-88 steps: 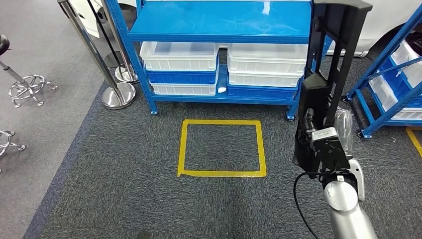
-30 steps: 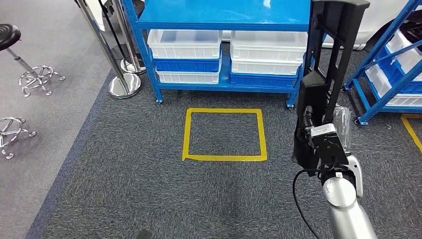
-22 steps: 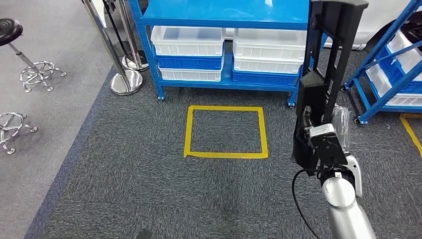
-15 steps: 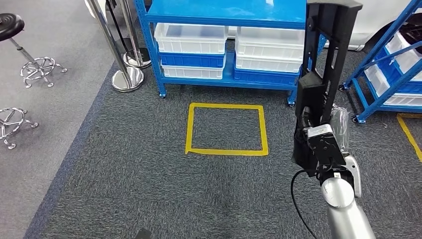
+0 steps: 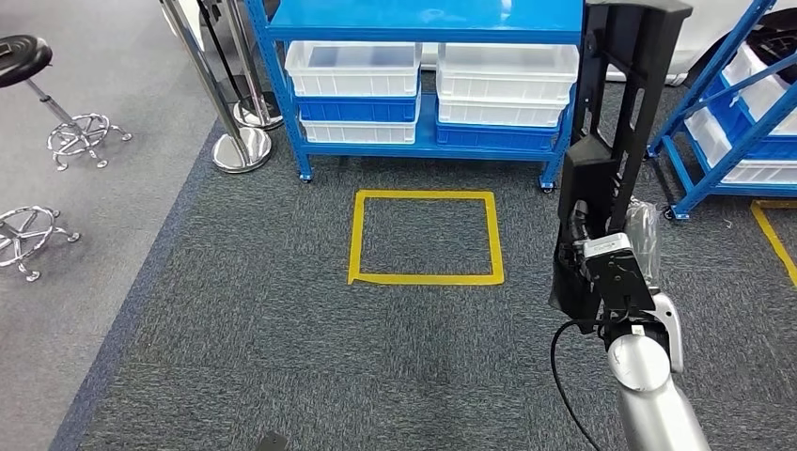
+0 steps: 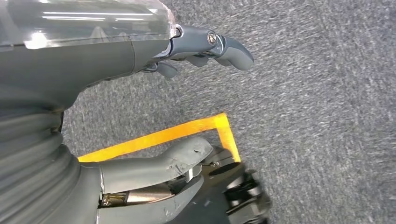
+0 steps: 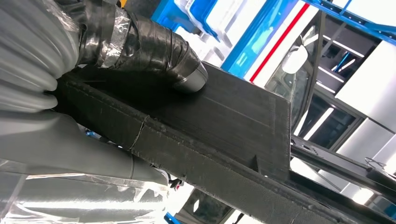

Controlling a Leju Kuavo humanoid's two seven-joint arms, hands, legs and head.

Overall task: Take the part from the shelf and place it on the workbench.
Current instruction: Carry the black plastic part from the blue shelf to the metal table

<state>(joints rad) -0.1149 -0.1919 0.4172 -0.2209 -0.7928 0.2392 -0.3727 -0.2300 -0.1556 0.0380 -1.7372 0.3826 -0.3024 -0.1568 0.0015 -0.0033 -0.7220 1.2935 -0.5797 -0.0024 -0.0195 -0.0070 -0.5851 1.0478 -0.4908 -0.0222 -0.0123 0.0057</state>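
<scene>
The part (image 5: 616, 122), a long black ribbed bracket, is held upright near its lower end in the right hand (image 5: 616, 282), whose fingers (image 7: 154, 44) are wrapped around it. It appears stiff, light and top-heavy, so a grip nearer mid-length is probably steadier. The left hand (image 6: 140, 98) hangs over carpet, fingers spread, holding nothing.
</scene>
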